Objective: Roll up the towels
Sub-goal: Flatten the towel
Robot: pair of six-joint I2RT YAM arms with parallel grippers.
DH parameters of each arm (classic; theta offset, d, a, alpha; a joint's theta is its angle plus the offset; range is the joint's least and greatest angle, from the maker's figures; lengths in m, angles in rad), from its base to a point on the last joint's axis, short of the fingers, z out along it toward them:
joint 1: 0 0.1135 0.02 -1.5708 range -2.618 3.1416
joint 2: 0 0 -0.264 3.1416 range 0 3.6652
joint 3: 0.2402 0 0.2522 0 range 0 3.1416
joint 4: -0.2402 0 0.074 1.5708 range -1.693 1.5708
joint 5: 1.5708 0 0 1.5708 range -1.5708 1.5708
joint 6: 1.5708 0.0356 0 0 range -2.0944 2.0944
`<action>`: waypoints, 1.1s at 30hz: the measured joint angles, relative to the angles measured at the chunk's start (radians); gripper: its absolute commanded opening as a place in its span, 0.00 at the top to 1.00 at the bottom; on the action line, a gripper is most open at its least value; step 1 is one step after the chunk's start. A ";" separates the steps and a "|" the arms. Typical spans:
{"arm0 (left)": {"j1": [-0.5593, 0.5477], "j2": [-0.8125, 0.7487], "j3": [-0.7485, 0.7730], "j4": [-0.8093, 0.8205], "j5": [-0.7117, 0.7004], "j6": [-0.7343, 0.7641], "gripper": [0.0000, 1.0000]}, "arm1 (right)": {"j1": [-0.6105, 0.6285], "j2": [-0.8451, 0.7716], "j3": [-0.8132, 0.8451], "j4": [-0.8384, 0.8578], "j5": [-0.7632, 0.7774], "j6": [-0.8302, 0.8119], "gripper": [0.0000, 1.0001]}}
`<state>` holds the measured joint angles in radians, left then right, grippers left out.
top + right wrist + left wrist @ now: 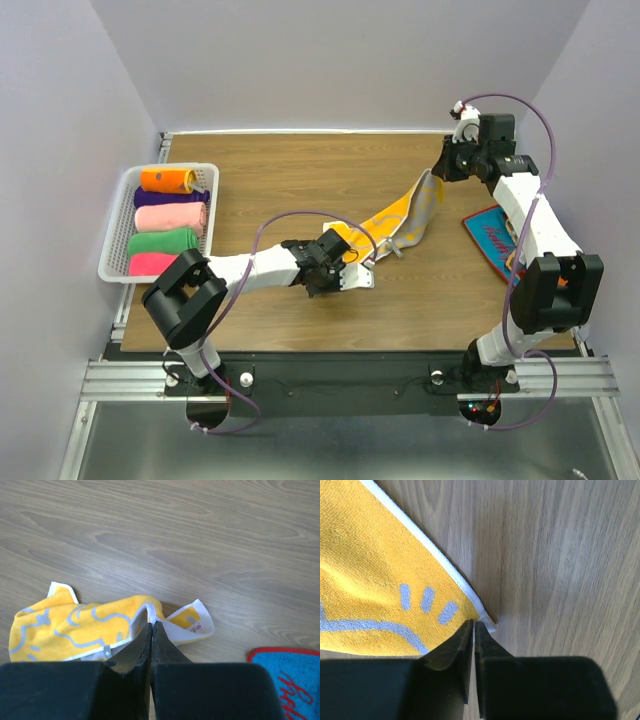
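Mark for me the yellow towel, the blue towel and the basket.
yellow towel (400, 212): top view, on its lifted middle stretch.
blue towel (488, 235): top view, on its blue centre.
basket (113, 228): top view, on its left wall.

Basket (114, 228) w/ rolled towels (168, 212) far left, stretched towel (395, 215) mid-table, flat towel (488, 235) right.

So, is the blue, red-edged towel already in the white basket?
No, the blue towel lies flat on the table at its right side, far from the basket at the left.
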<state>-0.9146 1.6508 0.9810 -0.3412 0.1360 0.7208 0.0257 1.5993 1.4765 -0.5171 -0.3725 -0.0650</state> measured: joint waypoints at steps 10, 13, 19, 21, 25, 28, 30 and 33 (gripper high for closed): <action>0.000 0.000 -0.008 0.010 0.006 -0.001 0.50 | 0.000 0.000 0.000 0.000 0.008 -0.011 1.00; 0.000 0.001 -0.008 0.008 0.016 0.002 0.49 | 0.000 0.000 0.000 0.000 0.011 -0.014 0.99; 0.016 0.024 -0.004 0.005 0.059 0.020 0.52 | 0.000 0.000 0.000 0.000 0.014 -0.018 0.99; 0.034 0.035 0.006 -0.003 0.088 0.024 0.65 | 0.000 0.000 0.000 0.000 0.015 -0.018 0.99; 0.060 0.056 0.028 -0.024 0.130 0.031 0.87 | 0.000 0.000 0.000 0.000 0.018 -0.018 1.00; 0.077 0.061 0.038 -0.021 0.126 0.038 1.00 | 0.000 0.000 0.000 0.000 0.019 -0.021 0.99; 0.084 0.058 0.043 -0.023 0.112 0.040 1.00 | 0.000 0.000 0.000 -0.001 0.022 -0.025 0.99; 0.102 0.035 0.060 -0.066 0.074 0.039 1.00 | 0.000 0.000 0.002 -0.014 0.029 -0.042 0.99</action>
<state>-0.8127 1.6855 1.0409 -0.4072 0.2096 0.7597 0.0257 1.5997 1.4784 -0.5308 -0.3435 -0.1074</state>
